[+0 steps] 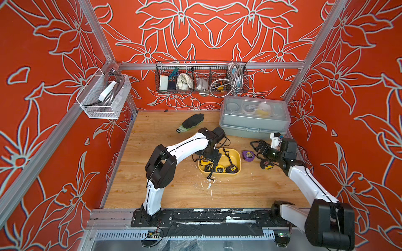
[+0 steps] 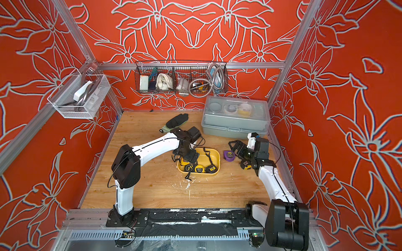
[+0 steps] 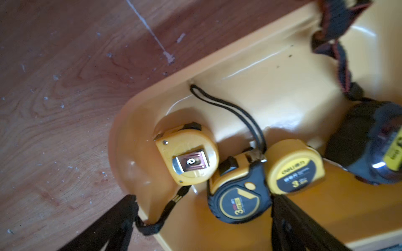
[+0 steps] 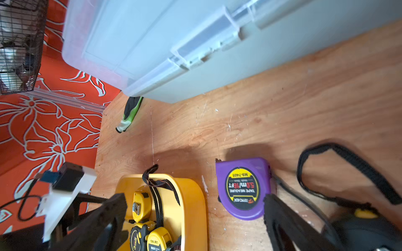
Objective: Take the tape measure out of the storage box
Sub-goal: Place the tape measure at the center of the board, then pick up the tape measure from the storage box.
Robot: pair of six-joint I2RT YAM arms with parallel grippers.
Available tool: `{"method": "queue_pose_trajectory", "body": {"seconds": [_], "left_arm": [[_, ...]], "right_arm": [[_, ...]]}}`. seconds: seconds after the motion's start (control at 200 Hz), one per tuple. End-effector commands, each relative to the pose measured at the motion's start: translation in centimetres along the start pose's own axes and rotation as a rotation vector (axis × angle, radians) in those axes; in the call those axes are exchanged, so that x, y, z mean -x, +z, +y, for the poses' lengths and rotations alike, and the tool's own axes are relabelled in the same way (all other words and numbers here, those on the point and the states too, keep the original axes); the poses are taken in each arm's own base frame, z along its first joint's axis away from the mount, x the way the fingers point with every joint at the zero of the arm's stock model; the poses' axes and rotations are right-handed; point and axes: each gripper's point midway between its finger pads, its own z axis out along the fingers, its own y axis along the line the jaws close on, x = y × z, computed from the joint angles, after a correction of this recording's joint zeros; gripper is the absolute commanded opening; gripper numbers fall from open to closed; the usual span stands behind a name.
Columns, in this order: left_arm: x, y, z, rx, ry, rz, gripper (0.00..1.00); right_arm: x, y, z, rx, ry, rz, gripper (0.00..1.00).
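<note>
Right gripper [image 1: 256,148], jaws spread, hovers in a top view beside the rounded purple plastic tape measure [image 1: 248,155] on the wooden table [image 1: 174,191], outside the shallow yellow plastic tray [image 1: 237,155]. Left wrist view: left gripper [image 3: 204,202], released, points down over four yellow-and-black tape measures [image 3: 239,204] inside it.

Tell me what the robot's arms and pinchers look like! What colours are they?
The left arm and right arm have smooth white shells, chunky black joints and thin black cables running along them. The left gripper and right gripper are black, each with two long fingers.
</note>
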Motion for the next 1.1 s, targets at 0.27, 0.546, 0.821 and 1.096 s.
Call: {"method": "queue_pose_trajectory", "body": {"seconds": [0.27,0.546,0.821,1.096], "left_arm": [[-1.5,2.2,-0.4,0.074,-0.022,0.084,1.00],[-1.8,5.4,0.8,0.101,-0.136,0.160,1.00],[-1.6,8.0,0.4,0.075,-0.226,0.224,1.00],[-1.5,9.2,-0.7,0.023,-0.214,0.239,1.00]], "right_arm": [[-2.6,-0.4,-0.9,-0.028,-0.008,0.081,1.00],[-3.4,-1.1,-0.7,-0.008,-0.038,0.063,1.00],[-3.6,-1.2,-0.4,0.009,-0.043,0.068,1.00],[-3.6,-1.4,-0.4,0.005,-0.043,0.075,1.00]]}}
